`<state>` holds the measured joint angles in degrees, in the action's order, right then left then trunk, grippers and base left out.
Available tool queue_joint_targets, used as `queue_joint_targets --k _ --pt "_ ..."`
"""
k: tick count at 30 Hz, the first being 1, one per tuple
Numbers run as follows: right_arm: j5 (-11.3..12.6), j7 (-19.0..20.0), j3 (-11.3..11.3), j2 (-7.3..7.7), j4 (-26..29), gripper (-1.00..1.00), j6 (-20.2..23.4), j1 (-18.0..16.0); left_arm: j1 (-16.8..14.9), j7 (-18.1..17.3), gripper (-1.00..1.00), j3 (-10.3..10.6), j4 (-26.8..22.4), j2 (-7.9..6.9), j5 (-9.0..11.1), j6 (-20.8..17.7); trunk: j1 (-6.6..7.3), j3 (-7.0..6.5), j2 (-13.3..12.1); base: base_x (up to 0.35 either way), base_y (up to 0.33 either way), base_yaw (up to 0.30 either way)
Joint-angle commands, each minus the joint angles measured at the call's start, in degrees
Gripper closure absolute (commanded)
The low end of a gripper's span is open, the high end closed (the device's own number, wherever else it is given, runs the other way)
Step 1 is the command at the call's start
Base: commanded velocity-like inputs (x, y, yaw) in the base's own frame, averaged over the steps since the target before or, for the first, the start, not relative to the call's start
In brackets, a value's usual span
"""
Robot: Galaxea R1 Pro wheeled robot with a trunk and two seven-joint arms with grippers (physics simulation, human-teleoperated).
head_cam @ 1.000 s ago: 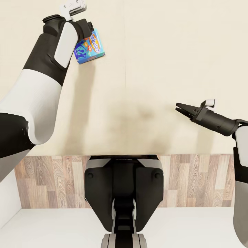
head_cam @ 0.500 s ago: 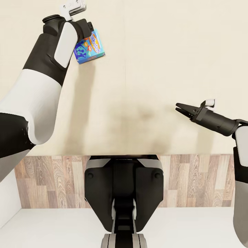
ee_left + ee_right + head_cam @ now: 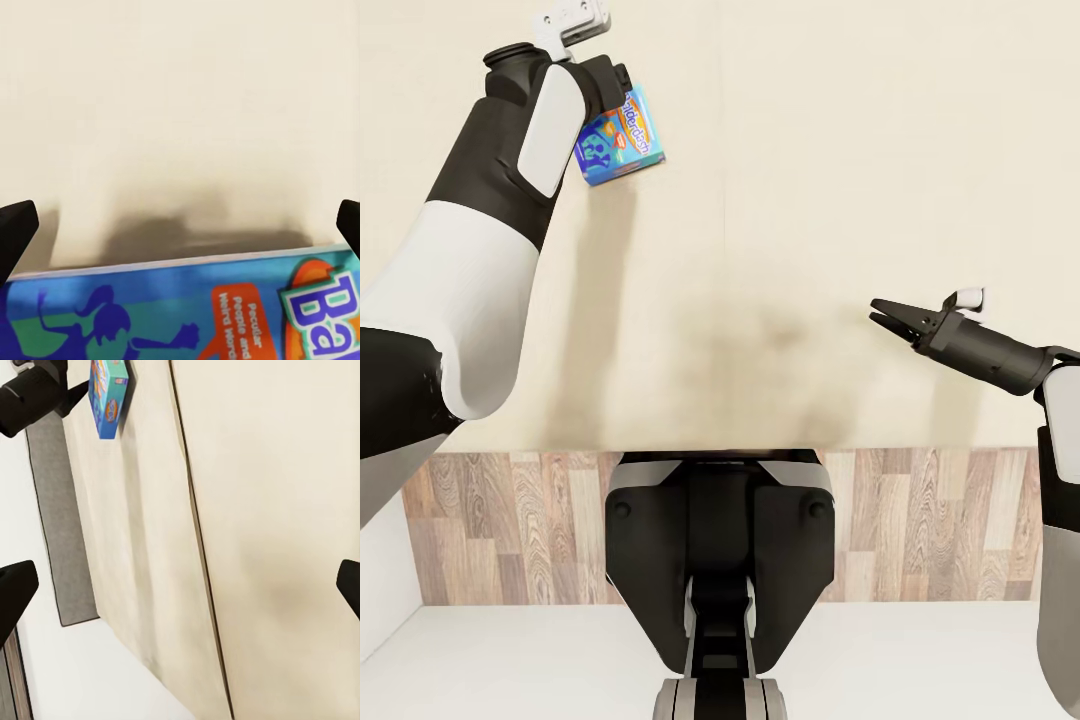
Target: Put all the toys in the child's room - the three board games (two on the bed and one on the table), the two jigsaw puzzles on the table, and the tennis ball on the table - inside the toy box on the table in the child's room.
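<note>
A blue board game (image 3: 622, 140) with cartoon print lies flat on the beige bed (image 3: 810, 150), casting a shadow on the mattress. My left gripper (image 3: 610, 95) is open over its upper edge at the far left of the head view. In the left wrist view the board game (image 3: 180, 315) spans the space between the two dark fingertips (image 3: 16, 225). The right wrist view shows the same board game (image 3: 109, 397) lying by the left gripper's fingers (image 3: 41, 394). My right gripper (image 3: 880, 312) hovers open and empty over the bed's near right part.
A thin seam (image 3: 720, 150) runs along the mattress. The bed's near edge meets wooden floor (image 3: 940, 540) just ahead of my base. A grey frame edge (image 3: 60, 510) borders the mattress in the right wrist view.
</note>
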<state>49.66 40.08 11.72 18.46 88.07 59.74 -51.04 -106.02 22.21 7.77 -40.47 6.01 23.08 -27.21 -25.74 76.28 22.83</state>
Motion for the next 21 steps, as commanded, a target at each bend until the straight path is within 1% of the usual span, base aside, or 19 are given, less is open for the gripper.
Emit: queue_joint_targets --k 1,21 --pt "-0.3 0.3 0.1 0.00 0.0 -1.00 0.3 0.0 0.0 0.5 -1.00 0.2 -0.1 -0.04 0.6 -0.1 -0.04 0.05 0.1 0.000 0.000 0.000" --pt "-0.3 0.3 0.1 0.00 0.0 -1.00 0.3 0.0 0.0 0.5 -1.00 0.3 -0.1 -0.04 0.6 -0.1 -0.04 0.05 0.1 0.000 0.000 0.000"
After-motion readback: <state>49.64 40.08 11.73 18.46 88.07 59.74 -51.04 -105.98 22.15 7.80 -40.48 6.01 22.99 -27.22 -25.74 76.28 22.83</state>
